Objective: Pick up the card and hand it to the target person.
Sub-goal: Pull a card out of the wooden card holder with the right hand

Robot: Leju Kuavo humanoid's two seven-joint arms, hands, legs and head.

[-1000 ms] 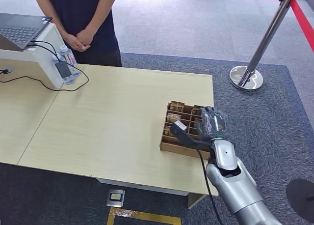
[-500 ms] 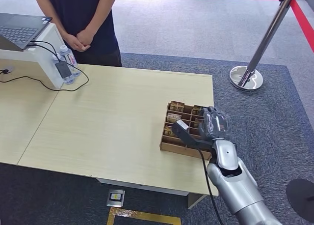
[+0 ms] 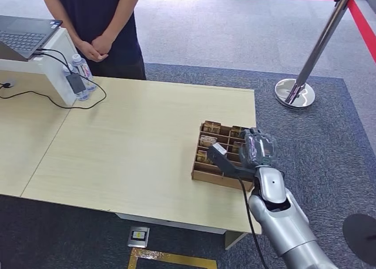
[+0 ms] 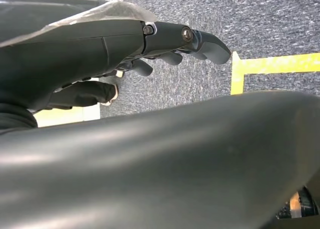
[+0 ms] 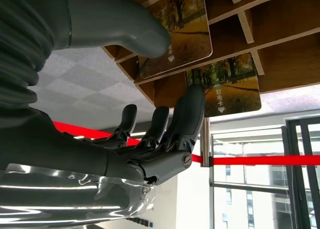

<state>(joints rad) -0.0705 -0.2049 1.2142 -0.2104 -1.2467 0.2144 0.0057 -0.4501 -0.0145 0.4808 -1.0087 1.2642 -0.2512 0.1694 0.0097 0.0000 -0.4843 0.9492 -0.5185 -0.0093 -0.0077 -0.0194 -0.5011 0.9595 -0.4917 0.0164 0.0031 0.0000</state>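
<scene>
A wooden slotted box (image 3: 212, 175) near the table's right front corner holds several cards (image 3: 207, 141) standing upright. My right hand (image 3: 258, 148) hovers over the box's right side. In the right wrist view its thumb (image 5: 124, 26) lies against one autumn-picture card (image 5: 185, 19), and its fingers (image 5: 188, 114) reach a second card (image 5: 232, 86). Thumb and fingers stay apart, with no card pinched. The person (image 3: 97, 16) stands behind the table's far left, hands clasped (image 3: 94, 47). My left hand (image 4: 113, 54) hangs by my body with straight fingers and holds nothing.
A white stand with a laptop (image 3: 22, 35), cables and water bottles (image 3: 83, 70) sits at the table's back left. A chrome stanchion (image 3: 295, 93) with red tape stands on the carpet to the right. The table's middle (image 3: 133, 140) is bare wood.
My right hand has crept slightly to the right and lower over the box. The person and the box have not moved.
</scene>
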